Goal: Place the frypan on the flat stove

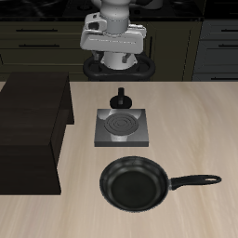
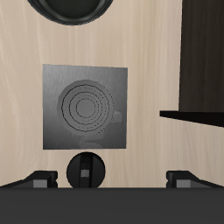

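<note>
Hovering high at the desk's (image 1: 200,121) back edge, the end effector (image 2: 112,179) was spread wide, gripping nothing. The frypan (image 1: 137,183) sat near the front edge, just beside the flat stove (image 1: 123,129), handle outward and seemingly reachable.

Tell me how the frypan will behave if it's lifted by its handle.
The frypan looks rigid. Its long thin handle sits far from the wide bowl, so it would likely droop bowl-down or twist. Its flat bottom should slide, not roll.

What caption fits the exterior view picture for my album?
Robot hand hangs above the table's back, frypan sits near the front, flat stove between.
</note>
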You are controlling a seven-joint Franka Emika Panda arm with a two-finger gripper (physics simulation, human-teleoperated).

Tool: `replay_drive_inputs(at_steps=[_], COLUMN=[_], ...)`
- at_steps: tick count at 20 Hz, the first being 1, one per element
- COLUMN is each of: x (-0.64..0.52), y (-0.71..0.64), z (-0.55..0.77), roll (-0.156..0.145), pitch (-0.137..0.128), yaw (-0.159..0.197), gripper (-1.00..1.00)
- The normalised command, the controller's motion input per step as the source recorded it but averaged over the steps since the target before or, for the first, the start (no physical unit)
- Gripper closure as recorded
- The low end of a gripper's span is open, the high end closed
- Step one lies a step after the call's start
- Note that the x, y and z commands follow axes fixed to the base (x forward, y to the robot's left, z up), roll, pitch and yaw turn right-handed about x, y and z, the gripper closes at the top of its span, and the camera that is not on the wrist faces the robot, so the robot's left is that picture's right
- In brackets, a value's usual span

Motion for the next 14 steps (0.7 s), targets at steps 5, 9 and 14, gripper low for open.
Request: replay_drive_inputs(at_steps=[5,9,14], x=[0.29,0.34,0.36], y=[-0.11,-0.05,-0.09], z=[0.00,0.00,0.03], roll=[-0.025,-0.017,-0.044], pitch=[-0.001,0.000,-0.007], yaw=[-0.006,-0.005,-0.002], gripper=[-1.00,-1.00,-1.00])
